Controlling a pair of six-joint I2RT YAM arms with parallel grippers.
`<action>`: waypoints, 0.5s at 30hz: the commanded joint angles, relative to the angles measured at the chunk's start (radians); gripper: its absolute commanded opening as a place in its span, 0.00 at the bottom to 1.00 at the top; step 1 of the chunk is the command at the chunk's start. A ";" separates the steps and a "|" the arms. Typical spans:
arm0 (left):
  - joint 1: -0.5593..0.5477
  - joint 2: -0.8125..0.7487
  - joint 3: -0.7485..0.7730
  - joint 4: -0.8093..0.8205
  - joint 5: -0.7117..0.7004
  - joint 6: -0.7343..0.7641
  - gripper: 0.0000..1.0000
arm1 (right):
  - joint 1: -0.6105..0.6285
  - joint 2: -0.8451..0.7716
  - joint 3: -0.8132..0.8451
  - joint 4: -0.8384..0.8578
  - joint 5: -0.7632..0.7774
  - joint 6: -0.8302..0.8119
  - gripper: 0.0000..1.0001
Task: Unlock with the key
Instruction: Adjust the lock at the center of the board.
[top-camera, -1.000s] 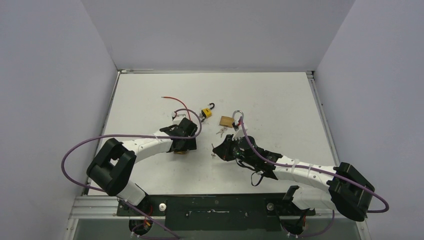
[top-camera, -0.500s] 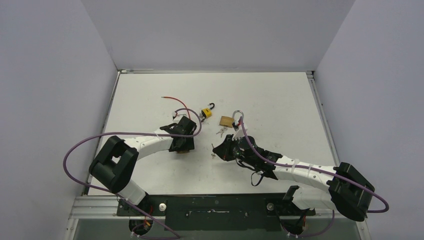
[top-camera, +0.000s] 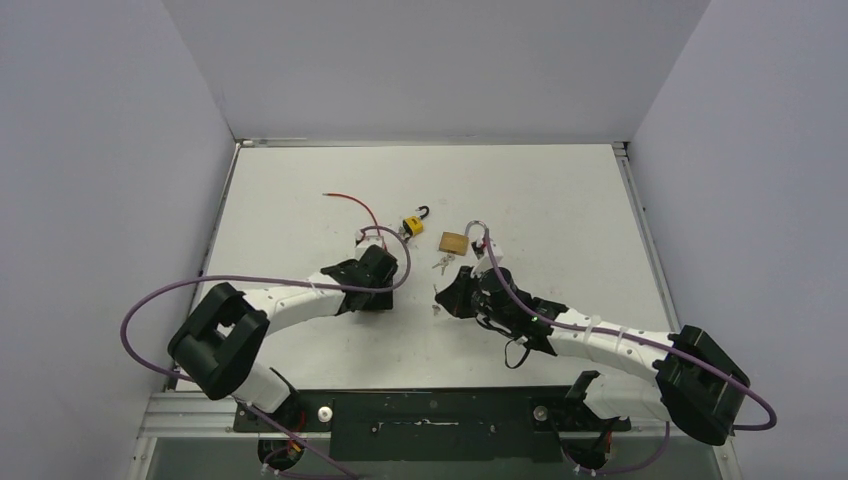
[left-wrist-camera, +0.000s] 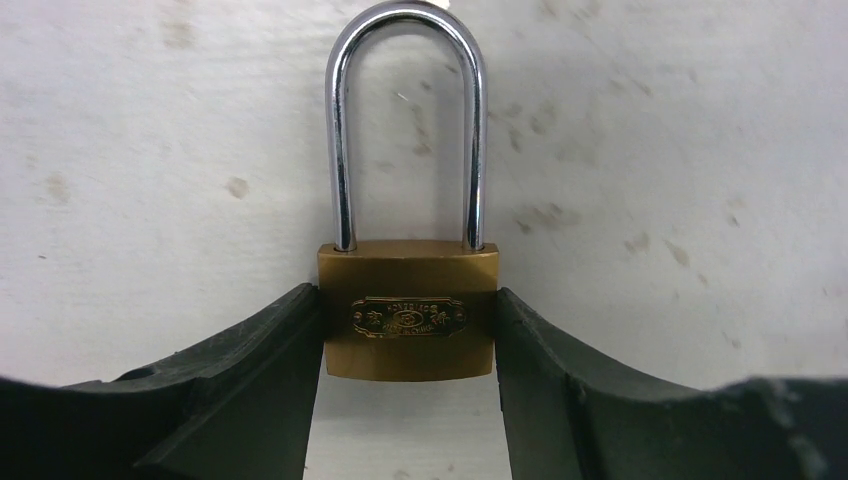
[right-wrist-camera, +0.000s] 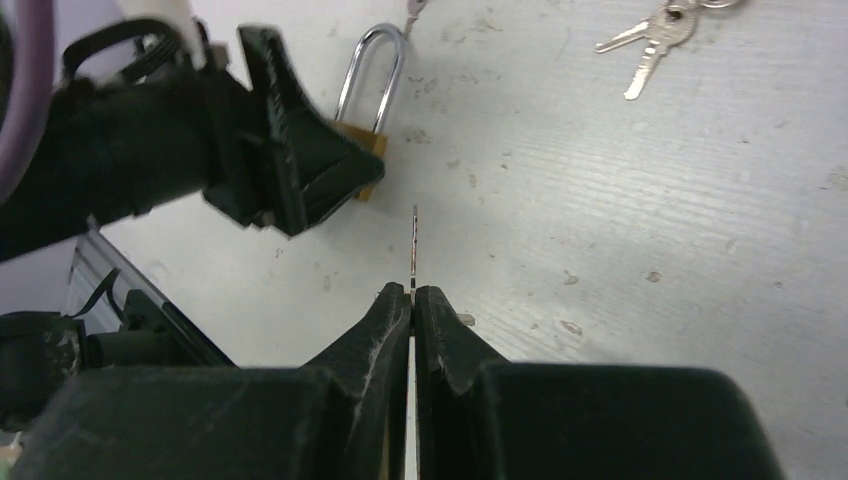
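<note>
– While the right gripper (right-wrist-camera: 412, 295) is clenched on the thin, stiff key (right-wrist-camera: 414, 245), where is the padlock (left-wrist-camera: 408, 330)?
– On the table (left-wrist-camera: 650, 150), left gripper (left-wrist-camera: 405, 300) squeezing its brass sides; likely heavy, slick. Spare keys (right-wrist-camera: 650, 40) lie beyond.

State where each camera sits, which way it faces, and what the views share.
Top external: above and behind the arm bases, looking down on the table; the left arm and right arm show.
Left wrist: on the left arm, looking along its fingers at the brass padlock they clamp.
Right wrist: on the right arm, looking past its shut fingers and key toward the left gripper.
Shared: both wrist views show that padlock.
</note>
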 joint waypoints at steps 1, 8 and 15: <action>-0.118 -0.117 -0.045 0.168 -0.014 0.069 0.20 | -0.047 -0.009 0.054 -0.043 0.027 0.012 0.00; -0.232 -0.284 -0.200 0.497 0.025 0.147 0.17 | -0.150 0.038 0.068 -0.094 -0.035 0.004 0.00; -0.268 -0.334 -0.325 0.769 0.195 0.300 0.18 | -0.224 0.079 0.067 -0.016 -0.178 -0.094 0.00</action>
